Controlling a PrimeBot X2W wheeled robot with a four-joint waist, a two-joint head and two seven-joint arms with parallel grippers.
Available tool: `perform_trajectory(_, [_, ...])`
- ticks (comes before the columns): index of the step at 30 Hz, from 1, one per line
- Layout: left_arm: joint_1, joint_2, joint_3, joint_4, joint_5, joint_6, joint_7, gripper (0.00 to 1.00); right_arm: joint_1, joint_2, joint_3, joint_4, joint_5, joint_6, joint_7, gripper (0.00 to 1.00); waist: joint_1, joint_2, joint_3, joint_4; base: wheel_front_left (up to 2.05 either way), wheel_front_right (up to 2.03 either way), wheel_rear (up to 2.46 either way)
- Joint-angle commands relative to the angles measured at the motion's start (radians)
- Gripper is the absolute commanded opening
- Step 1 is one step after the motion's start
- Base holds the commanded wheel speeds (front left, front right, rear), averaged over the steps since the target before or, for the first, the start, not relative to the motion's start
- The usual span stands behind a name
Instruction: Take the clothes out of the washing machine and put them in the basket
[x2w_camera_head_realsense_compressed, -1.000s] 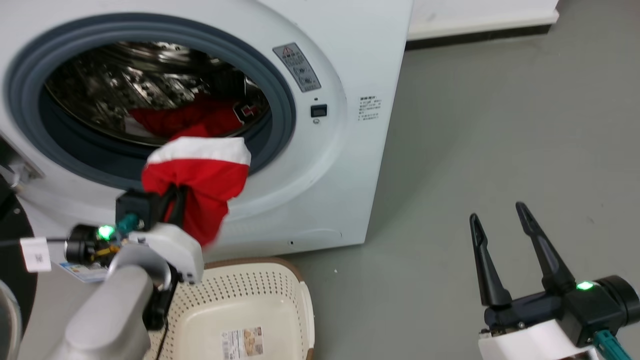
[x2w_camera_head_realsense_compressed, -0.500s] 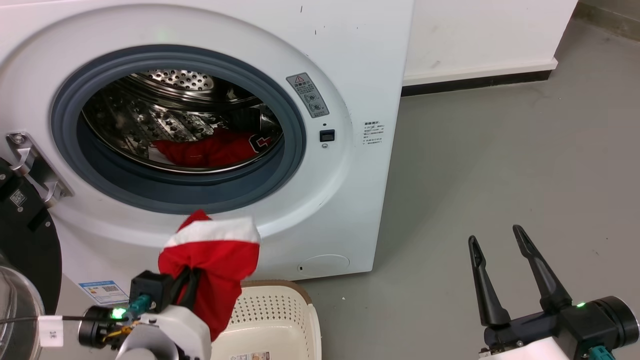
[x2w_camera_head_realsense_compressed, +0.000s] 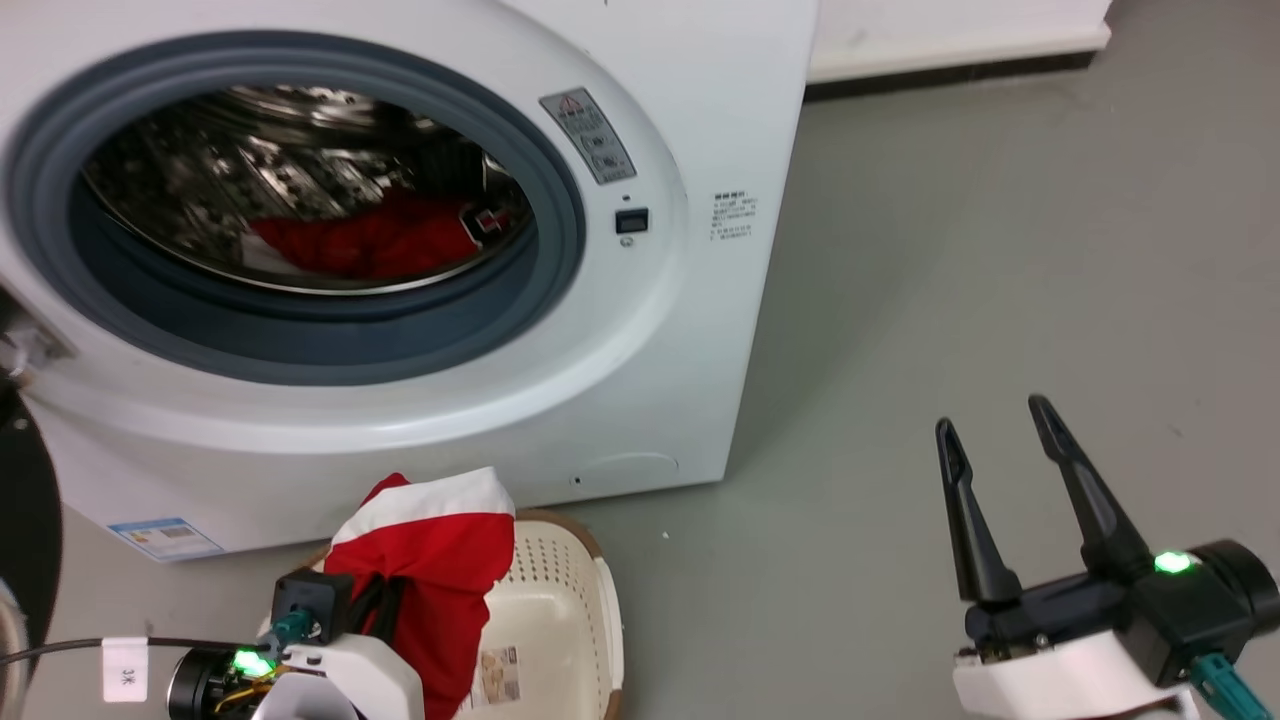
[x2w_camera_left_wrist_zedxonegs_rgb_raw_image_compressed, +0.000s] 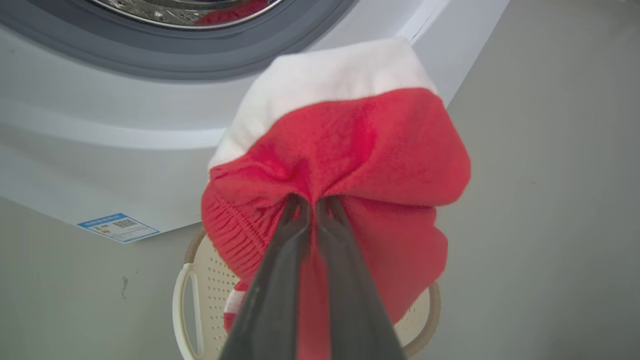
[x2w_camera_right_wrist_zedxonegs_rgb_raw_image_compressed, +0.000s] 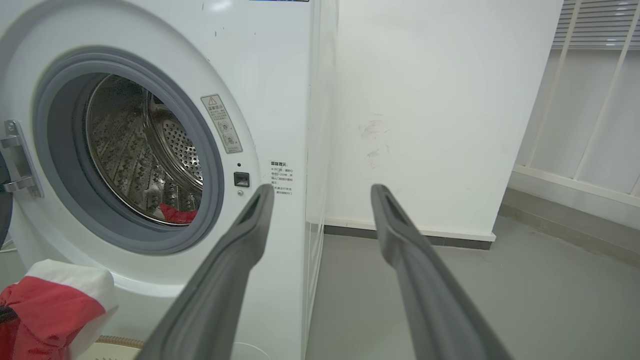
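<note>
The left gripper (x2w_camera_left_wrist_zedxonegs_rgb_raw_image_compressed: 313, 200) is clamped on a red garment (x2w_camera_head_realsense_compressed: 430, 570) with a white band. It holds the garment clear of the washer (x2w_camera_head_realsense_compressed: 650, 330) and over the left side of the basket (x2w_camera_head_realsense_compressed: 565, 590), not yet let go. A second red garment (x2w_camera_head_realsense_compressed: 370, 240) lies at the bottom of the drum. The right gripper (x2w_camera_head_realsense_compressed: 992, 412) hangs spread and empty above the floor. Roughly halfway, I judge: one drop and one more fetch remain.

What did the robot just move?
The left gripper, still shut on the red fabric garment with a white band, carried it from the white washing machine's opening down over the cream perforated plastic basket. The other red garment stays in the drum; the right gripper stays open.
</note>
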Motion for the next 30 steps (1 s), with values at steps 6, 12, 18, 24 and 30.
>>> perform_trajectory(6, [-0.074, -0.037, 0.001, 0.129, -0.009, -0.044, -0.014, 0.0, -0.083, 0.001, 0.011, -0.014, 0.016, -0.001, -0.002, 1.0, -0.0001, 0.0, 0.129, -0.049, 0.0, 0.0, 0.0])
perform_trajectory(12, [-0.153, -0.061, -0.003, 0.275, -0.009, -0.084, -0.018, 0.0, -0.145, 0.001, 0.021, -0.029, 0.032, -0.001, -0.002, 1.0, -0.0001, 0.0, 0.234, -0.082, 0.0, 0.0, 0.0])
perform_trajectory(18, [-0.244, -0.084, -0.012, 0.428, -0.005, -0.127, -0.002, 0.0, -0.198, 0.001, 0.021, -0.044, 0.052, -0.001, -0.002, 1.0, -0.0001, 0.0, 0.34, -0.103, 0.0, 0.0, 0.0])
perform_trajectory(24, [-0.345, -0.105, -0.021, 0.552, -0.003, -0.158, 0.017, 0.0, -0.253, 0.001, 0.019, -0.061, 0.073, -0.001, -0.002, 1.0, -0.0001, 0.0, 0.446, -0.124, 0.0, 0.0, 0.0])
perform_trajectory(30, [-0.45, -0.12, -0.043, 0.667, 0.016, -0.182, 0.063, 0.0, -0.305, 0.001, -0.002, -0.081, 0.095, -0.001, -0.002, 1.0, -0.0001, 0.0, 0.549, -0.132, 0.0, 0.0, 0.0])
